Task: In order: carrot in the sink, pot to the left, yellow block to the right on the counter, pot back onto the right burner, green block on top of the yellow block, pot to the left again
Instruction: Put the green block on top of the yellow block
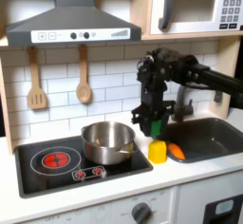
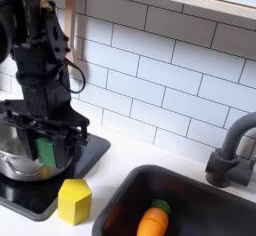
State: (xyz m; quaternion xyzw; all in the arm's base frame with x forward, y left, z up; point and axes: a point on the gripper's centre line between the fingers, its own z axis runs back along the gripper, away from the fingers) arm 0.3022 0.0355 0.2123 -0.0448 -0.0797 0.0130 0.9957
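Carrying the small bright green cube pinched between its jaws, the black robot gripper hangs above the small bright yellow cube on the pale cream desk, and I judge that a release off centre or from too high would let the green one tip off the narrow top and tumble into the dark grey basin just beside it, or knock the yellow one askew. That basin already holds the small orange toy carrot, while the shiny round steel pot, sitting on the glossy black cooktop, looks empty in the first exterior view.
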